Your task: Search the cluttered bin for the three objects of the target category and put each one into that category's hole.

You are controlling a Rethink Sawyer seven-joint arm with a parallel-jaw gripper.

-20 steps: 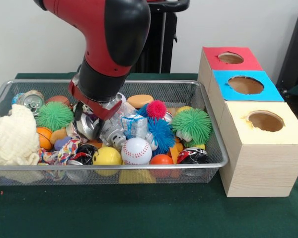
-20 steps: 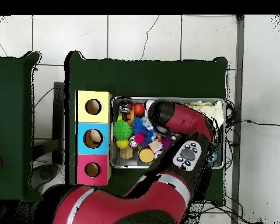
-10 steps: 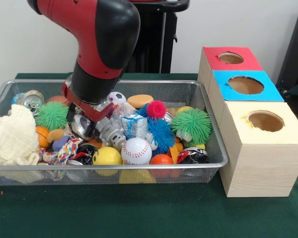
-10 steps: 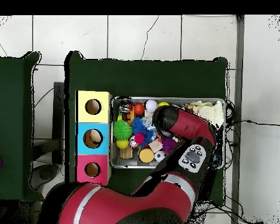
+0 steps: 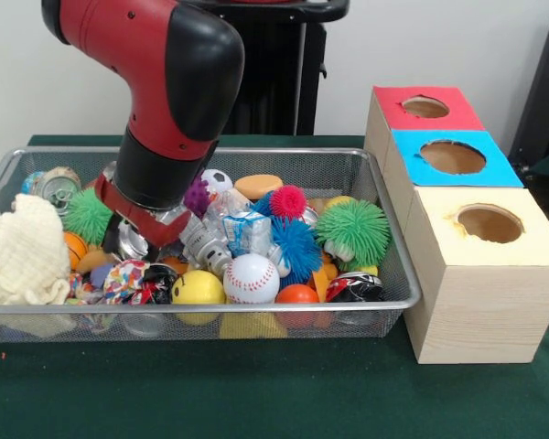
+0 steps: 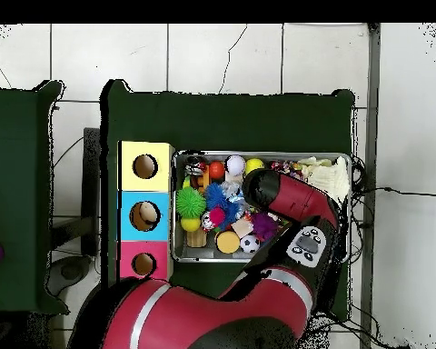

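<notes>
A wire mesh bin (image 5: 256,309) holds a jumble of toys: a baseball (image 5: 252,277), a yellow ball (image 5: 198,288), an orange ball (image 5: 297,294), green (image 5: 352,230), blue (image 5: 297,245) and pink (image 5: 288,201) spiky balls, a small soccer ball (image 5: 217,180) and a dented can (image 5: 57,183). My gripper (image 5: 133,245) is down among the clutter at the bin's left-middle, beside a green spiky ball (image 5: 87,210) and a cream cloth (image 5: 23,251). The wrist and the toys hide its tips. In the overhead view the arm (image 6: 290,195) covers it.
To the right of the bin stands a row of three wooden boxes, each with a round hole: red-topped (image 5: 425,108), blue-topped (image 5: 451,157) and pale yellow (image 5: 489,224). The overhead view shows them as yellow (image 6: 145,166), blue (image 6: 145,215) and red (image 6: 143,264). Green cloth covers the table (image 5: 256,393).
The arm has swept leftward through the bin in the front view, uncovering the soccer ball and a purple spiky ball. Small toys by the cloth have shifted.
</notes>
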